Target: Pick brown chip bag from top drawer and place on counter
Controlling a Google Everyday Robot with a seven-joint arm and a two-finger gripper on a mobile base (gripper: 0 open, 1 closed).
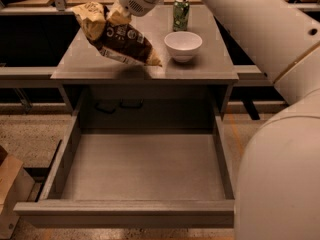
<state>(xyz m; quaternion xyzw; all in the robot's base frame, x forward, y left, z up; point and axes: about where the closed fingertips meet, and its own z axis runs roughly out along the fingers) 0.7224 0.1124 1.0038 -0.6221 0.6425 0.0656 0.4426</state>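
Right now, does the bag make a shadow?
In the camera view, yes: a soft dark shadow lies on the counter just below the bag, which the gripper holds above the counter's left half. In the same view, the drawer's far end, under the counter, is dimmer than its floor.

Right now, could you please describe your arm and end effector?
The arm is matte white, built of thick rounded segments with small dark round holes and a thin tan seam. No cables show. The end effector, at the brown chip bag's top above the counter, joins a rounded white wrist with a dotted grille.
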